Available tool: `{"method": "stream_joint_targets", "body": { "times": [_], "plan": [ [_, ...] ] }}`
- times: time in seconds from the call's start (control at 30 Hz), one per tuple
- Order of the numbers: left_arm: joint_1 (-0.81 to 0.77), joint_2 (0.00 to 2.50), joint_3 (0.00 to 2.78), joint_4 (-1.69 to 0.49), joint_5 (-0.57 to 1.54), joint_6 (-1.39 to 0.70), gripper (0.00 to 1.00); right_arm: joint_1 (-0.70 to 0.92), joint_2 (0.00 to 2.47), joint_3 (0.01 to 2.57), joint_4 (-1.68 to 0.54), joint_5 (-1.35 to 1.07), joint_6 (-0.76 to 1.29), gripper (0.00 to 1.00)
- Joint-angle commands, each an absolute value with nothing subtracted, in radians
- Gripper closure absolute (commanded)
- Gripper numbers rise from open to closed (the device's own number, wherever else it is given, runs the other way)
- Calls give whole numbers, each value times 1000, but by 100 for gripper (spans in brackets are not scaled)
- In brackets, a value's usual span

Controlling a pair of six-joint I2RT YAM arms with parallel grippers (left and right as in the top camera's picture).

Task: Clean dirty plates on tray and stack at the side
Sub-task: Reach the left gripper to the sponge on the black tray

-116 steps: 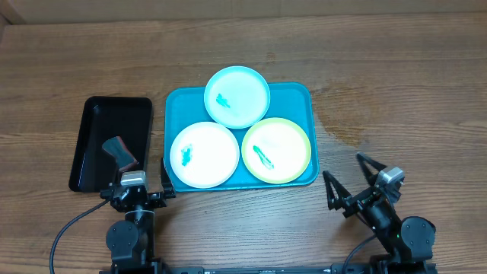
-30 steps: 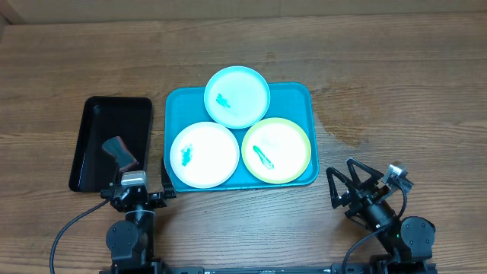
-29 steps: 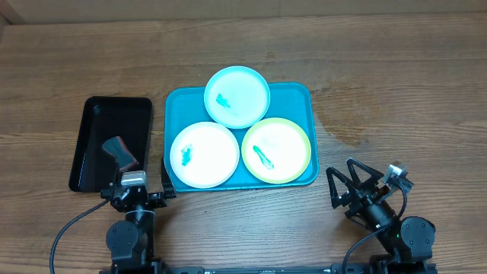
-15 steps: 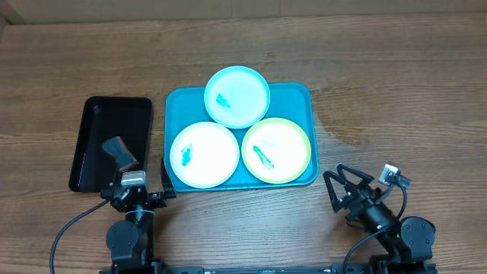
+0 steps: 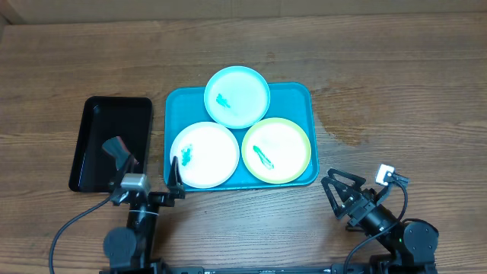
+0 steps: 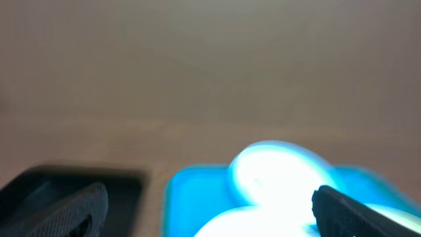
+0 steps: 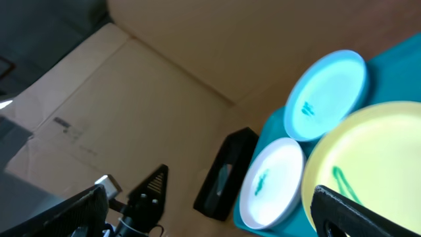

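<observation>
As I judge it, none of the job is done. The white plate, the pale blue plate (overhanging the far rim) and the yellow-green plate all lie on the tray, each marked with a green smear, and no stack stands on the bench beside the tray. The left end effector is at the tray's near-left corner and the right end effector is off its near-right corner. Both have their fingers spread and hold nothing, so all the wiping and stacking remain.

black tray | small grey-teal object inside | wooden table
</observation>
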State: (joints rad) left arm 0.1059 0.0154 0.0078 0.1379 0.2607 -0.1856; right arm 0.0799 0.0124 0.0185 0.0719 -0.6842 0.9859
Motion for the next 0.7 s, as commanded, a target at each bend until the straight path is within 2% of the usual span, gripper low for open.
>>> {"method": "stream_joint_targets", "body": {
  "times": [0.0,0.1,0.17,0.3,0.37,0.47,0.57,0.67],
  "plan": [
    [111,7,5,305,522,-381,0,84,6,9,155,-701,968,0],
    [111,7,24,556,493,-393,0,84,6,26,163,-704,967,0],
    [111,9,84,582,434,-397,0,84,7,41,162,-712,945,0],
    [111,85,330,323,413,-310,0,84,12,89,140,-702,862,0],
    [111,188,501,112,393,-276,0,84,26,142,88,-670,813,1],
    [111,356,702,-42,442,-258,0,84,76,252,-13,-626,736,0],
    [111,458,786,-236,491,-250,1,84,145,360,-85,-626,674,0],
    [112,551,803,-228,545,-241,0,84,240,498,-222,-627,589,0]
  ]
}}
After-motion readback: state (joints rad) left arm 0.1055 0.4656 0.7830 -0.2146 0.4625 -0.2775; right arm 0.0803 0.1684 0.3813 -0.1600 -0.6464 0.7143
